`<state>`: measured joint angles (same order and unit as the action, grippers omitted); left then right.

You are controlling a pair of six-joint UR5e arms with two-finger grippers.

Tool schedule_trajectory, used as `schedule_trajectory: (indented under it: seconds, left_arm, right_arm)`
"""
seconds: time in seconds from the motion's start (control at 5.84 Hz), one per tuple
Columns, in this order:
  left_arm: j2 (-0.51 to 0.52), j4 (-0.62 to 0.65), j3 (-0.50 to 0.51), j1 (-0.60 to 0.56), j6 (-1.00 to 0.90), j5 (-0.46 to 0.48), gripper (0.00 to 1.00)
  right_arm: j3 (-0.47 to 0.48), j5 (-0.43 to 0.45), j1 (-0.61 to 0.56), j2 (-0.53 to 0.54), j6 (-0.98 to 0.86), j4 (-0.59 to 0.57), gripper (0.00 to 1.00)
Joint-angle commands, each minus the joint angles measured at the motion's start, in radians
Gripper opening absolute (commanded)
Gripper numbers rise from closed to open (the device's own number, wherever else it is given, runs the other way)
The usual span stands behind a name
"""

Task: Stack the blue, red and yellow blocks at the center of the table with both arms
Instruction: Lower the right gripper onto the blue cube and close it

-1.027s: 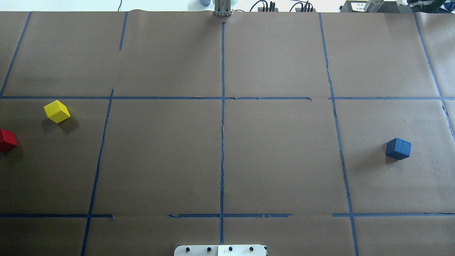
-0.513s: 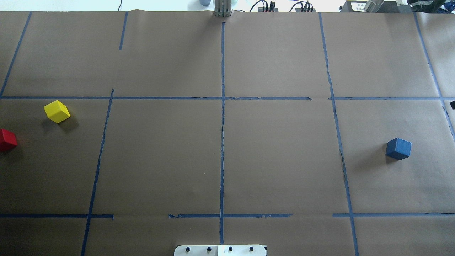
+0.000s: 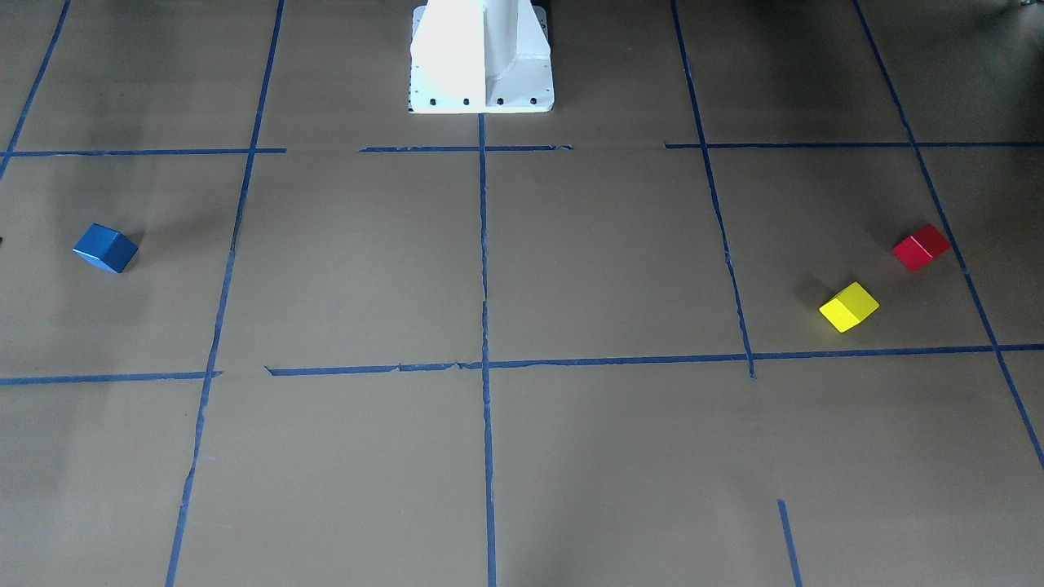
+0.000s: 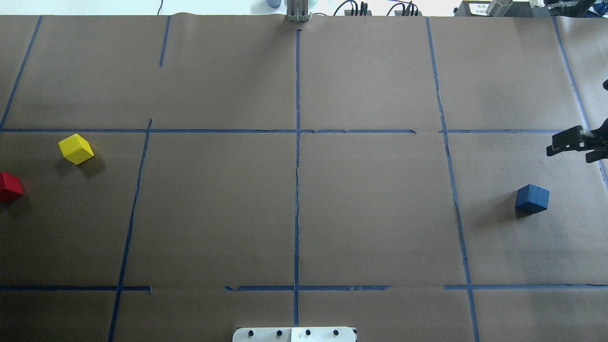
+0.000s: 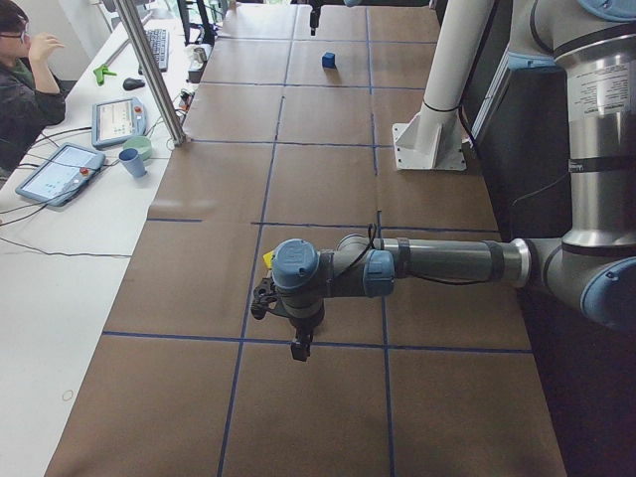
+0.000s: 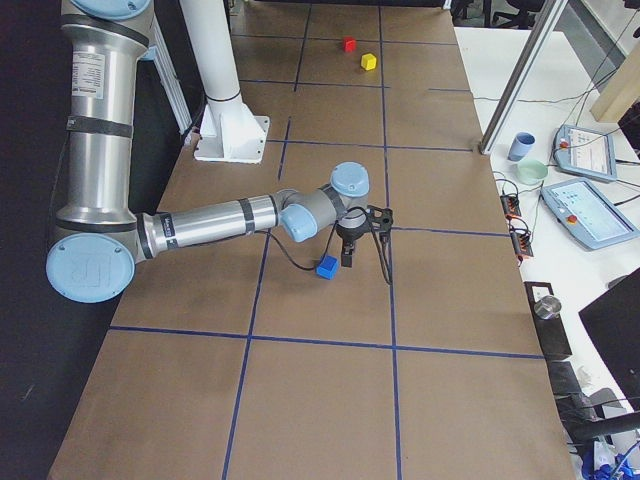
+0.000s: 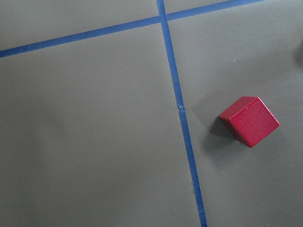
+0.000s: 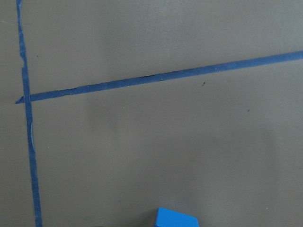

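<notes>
The blue block sits on the right side of the table, well apart from the centre where the tape lines cross. The right gripper hovers near it, a little farther and to the right, not touching; its jaws are open. Its wrist camera catches only the block's top edge. The red block lies at the far left edge, with the yellow block near it, slightly farther and to the right, the two apart. The left gripper hangs over that left end, shown only from the side, so its jaws cannot be judged. Its camera shows the red block just right of a tape line.
</notes>
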<state>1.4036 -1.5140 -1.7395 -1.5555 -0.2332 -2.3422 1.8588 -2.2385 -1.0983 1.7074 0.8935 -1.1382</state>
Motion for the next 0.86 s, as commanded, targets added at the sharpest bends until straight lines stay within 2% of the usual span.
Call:
schedule_trajectory:
  seconds: [0.0, 0.68]
  left_arm:
    - [0.0, 0.0, -0.002, 0.0, 0.0, 0.0, 1.0]
    - [-0.002, 0.0, 0.0, 0.0, 0.0, 0.001, 1.0]
  right_arm:
    - [0.0, 0.113, 0.131, 0.085, 0.171, 0.156, 1.0]
    - [-0.024, 0.165, 0.224, 0.084, 0.173, 0.155, 1.0]
